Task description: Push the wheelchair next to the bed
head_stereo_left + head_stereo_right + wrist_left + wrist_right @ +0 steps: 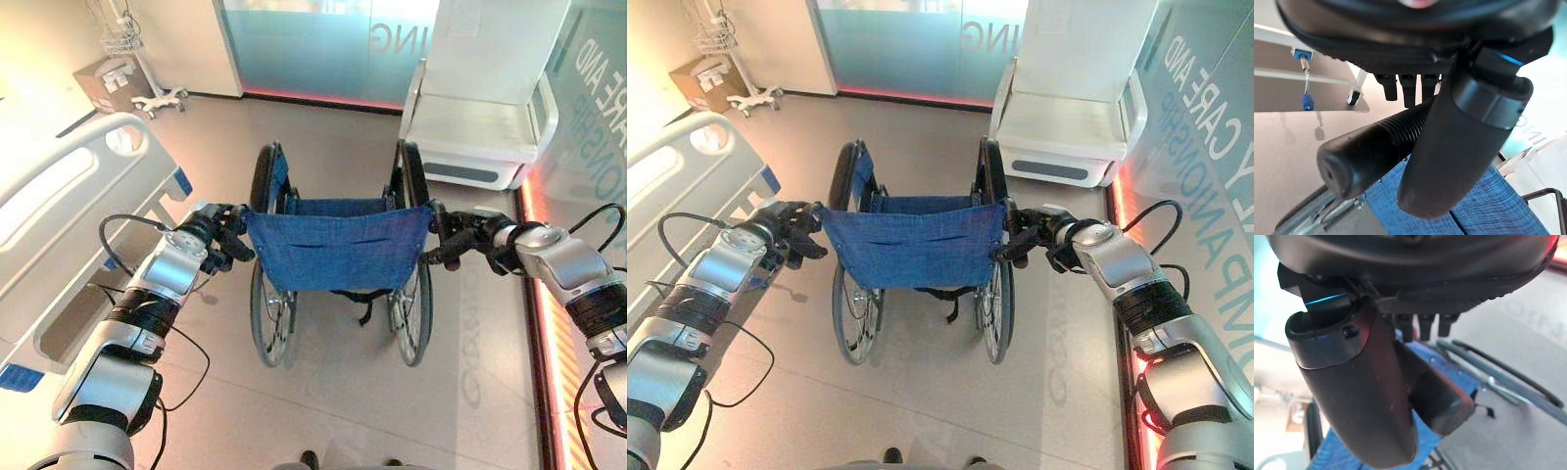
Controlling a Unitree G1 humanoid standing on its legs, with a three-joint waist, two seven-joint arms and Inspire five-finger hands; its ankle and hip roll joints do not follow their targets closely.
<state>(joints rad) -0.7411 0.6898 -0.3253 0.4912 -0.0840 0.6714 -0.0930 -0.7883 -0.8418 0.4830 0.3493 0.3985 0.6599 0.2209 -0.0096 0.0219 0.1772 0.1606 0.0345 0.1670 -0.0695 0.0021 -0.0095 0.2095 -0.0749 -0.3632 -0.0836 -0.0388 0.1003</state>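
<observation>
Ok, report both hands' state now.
Left hand: open at the wheelchair's left push handle.
Right hand: open at the right push handle.

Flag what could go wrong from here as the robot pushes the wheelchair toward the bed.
1. The bed lies to the robot's left, while the wheelchair faces straight ahead toward the white chair. A straight push would likely head there instead.
2. Turning left, the wheel could clip the bed's side rail, which sits close to the left hand.
3. Both the left hand and the right hand are still open at the push handles; an uneven push might swing the chair.
</observation>
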